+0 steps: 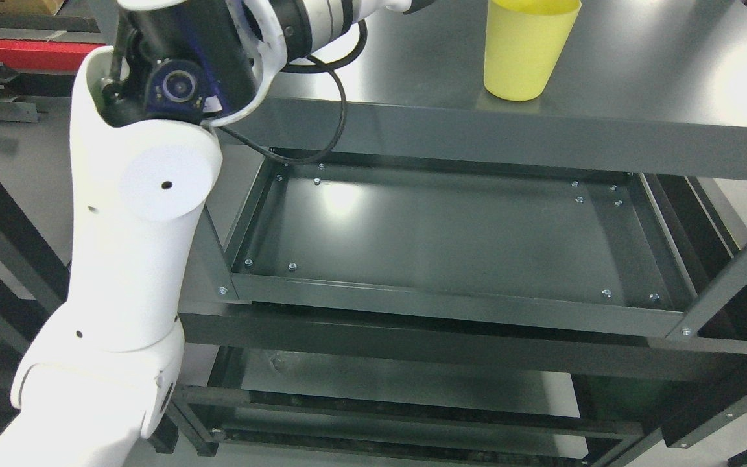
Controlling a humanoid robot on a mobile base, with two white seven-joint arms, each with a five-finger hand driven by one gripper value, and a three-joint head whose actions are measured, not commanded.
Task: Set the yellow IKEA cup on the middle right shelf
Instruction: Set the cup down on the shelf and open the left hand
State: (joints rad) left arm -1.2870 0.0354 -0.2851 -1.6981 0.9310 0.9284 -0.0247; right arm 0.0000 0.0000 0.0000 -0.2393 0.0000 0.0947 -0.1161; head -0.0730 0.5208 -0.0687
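On top shelf, right of centre, the yellow cup stands upright, mouth up, long axis vertical, rim partly cut by frame edge. I've got the left arm coming in from lower left, forearm reaching up across the shelf's left end; hand itself is out of frame, so can't tell if it's released or clenched. Cup lies right of that wrist. Target middle shelf sits below, nothing on it. R arm not visible.

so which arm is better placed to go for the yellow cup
Left. The left arm already reaches up over the top shelf where the yellow cup stands upright; its hand is cut off by the frame. The right arm is not in view.
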